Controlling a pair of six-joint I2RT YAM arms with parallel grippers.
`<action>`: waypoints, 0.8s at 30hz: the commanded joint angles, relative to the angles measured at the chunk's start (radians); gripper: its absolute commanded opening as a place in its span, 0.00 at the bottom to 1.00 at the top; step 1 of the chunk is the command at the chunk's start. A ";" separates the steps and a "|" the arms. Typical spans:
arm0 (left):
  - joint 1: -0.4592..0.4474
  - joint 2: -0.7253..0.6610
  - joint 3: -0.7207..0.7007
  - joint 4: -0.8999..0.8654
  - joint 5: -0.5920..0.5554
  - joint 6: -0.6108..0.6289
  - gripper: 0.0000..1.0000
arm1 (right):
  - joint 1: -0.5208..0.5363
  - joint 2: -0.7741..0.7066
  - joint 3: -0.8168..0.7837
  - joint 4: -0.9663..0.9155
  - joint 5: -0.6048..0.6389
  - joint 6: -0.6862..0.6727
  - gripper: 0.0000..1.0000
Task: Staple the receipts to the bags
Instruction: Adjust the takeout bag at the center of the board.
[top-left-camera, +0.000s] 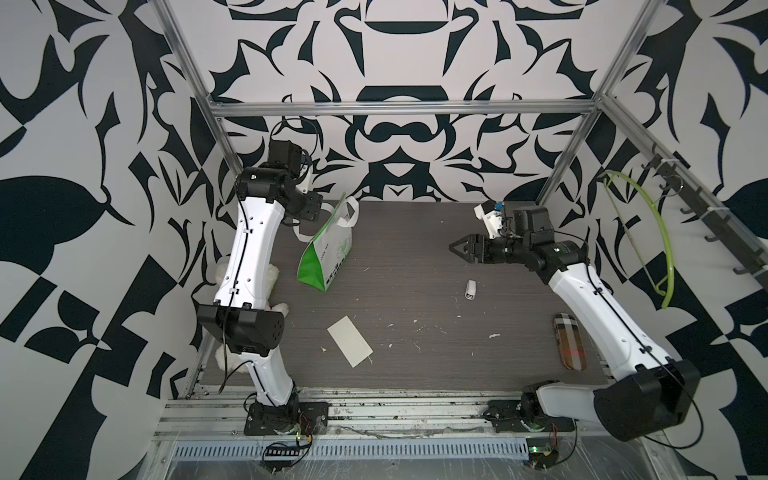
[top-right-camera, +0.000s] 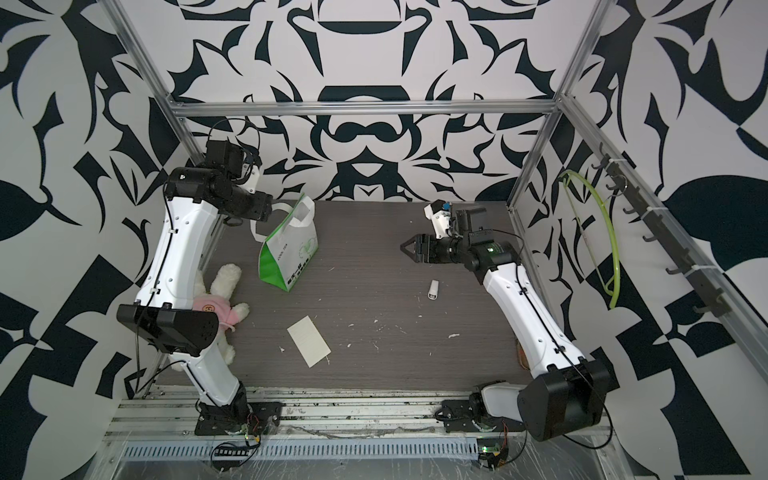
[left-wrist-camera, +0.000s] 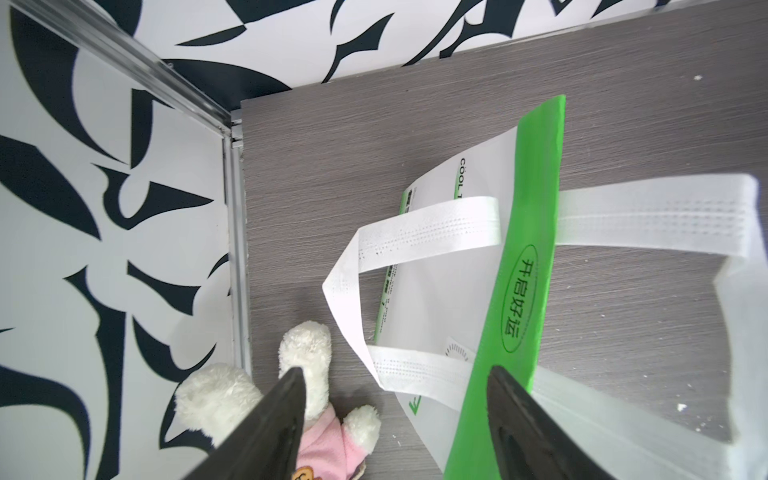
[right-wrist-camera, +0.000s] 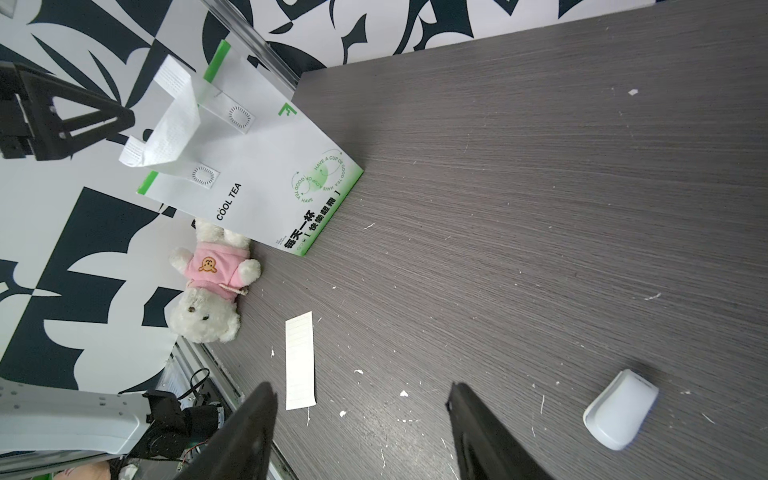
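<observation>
Left gripper (left-wrist-camera: 395, 370): the jaws stand wide apart and hold nothing. It hovers at the top of the bag (left-wrist-camera: 536, 249), with a white handle and the green side below the gap.
Right gripper (right-wrist-camera: 359, 388): the jaws are also wide apart and empty. It is in the air over the right part of the table (top-left-camera: 415, 257).
Bag: it stands on its green base at the far left of the table and the "COOL TEA" face looks toward the right arm.
Receipt (top-left-camera: 350, 341): it lies flat on the table, nearer the front, well apart from the bag and from both grippers.
Stapler (top-left-camera: 470, 289): small and white, it lies on the table near the right gripper, on the front side of it.
Toy (top-right-camera: 224, 282): a white plush in a pink shirt, it lies at the left edge beside the left arm, near the bag.
</observation>
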 joint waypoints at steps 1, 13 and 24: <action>0.000 -0.031 -0.057 0.050 0.162 -0.034 0.70 | 0.005 -0.006 -0.004 0.035 -0.017 0.011 0.67; -0.030 -0.079 -0.194 0.145 0.367 -0.131 0.69 | 0.220 0.174 0.051 0.198 0.129 0.253 0.60; -0.113 0.055 -0.260 0.177 0.213 -0.109 0.65 | 0.321 0.362 0.159 0.337 0.170 0.404 0.55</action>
